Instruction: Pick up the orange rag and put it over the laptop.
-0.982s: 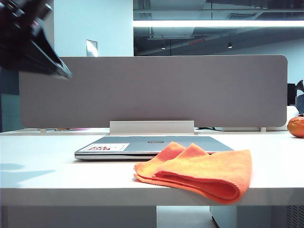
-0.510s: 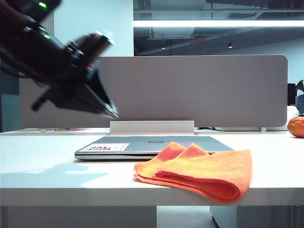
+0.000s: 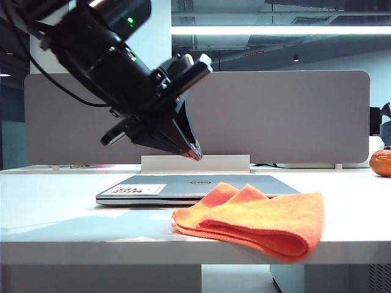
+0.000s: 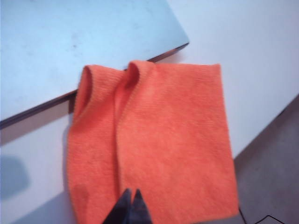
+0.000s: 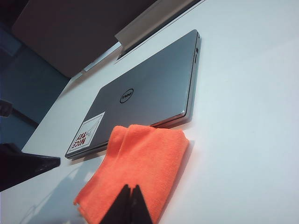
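- My left tool (image 3: 194, 152) hangs in the air above the bench in front of the laptop, by the rag's left side, its tips pressed together and holding nothing.
- My right tool (image 5: 130, 200) shows tips closed and empty, above the near end of the orange rag (image 3: 256, 220).
- The orange rag lies folded on the white bench (image 3: 61, 220), at the laptop's front right corner; its far edge rides up onto the lid, and its near edge reaches the bench's front edge.
- The rag's long axis runs from the laptop toward the bench front, folds lying along that line.
- The laptop lies closed and flat, long axis across the bench, its white sticker (image 3: 138, 190) at the left front corner.
- An orange fruit (image 3: 381, 162) sits well to the right of the laptop.
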`<state>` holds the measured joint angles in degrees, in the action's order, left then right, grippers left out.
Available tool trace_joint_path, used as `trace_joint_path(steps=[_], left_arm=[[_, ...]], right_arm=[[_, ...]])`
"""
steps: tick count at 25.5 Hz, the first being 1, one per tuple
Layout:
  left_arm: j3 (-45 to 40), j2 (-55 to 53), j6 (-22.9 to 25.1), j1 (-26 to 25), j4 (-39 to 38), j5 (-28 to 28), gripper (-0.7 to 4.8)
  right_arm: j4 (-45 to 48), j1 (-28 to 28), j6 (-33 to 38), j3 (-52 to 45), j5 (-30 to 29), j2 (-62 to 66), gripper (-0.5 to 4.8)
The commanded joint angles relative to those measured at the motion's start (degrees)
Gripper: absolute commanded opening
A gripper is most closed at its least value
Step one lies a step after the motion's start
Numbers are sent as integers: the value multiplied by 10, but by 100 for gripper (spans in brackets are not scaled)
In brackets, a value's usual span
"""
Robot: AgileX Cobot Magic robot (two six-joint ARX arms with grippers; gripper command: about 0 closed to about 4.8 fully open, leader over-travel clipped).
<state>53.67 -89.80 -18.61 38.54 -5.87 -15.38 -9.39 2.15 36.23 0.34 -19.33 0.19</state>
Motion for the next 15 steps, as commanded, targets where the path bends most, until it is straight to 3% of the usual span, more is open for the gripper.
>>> trace_joint_path(steps=[1, 5, 10, 15], left_arm=[[26, -23, 7, 5, -38, 3, -5], [53, -50, 13, 12, -66, 6, 5], [80, -76, 16, 22, -85, 11, 158], [87, -91, 30, 33, -82, 15, 157]], right_arm=[[7, 0, -3, -2, 1, 0, -5], [7, 0, -3, -2, 1, 0, -5], [7, 0, -3, -2, 1, 0, -5], [7, 0, -3, -2, 1, 0, -5]])
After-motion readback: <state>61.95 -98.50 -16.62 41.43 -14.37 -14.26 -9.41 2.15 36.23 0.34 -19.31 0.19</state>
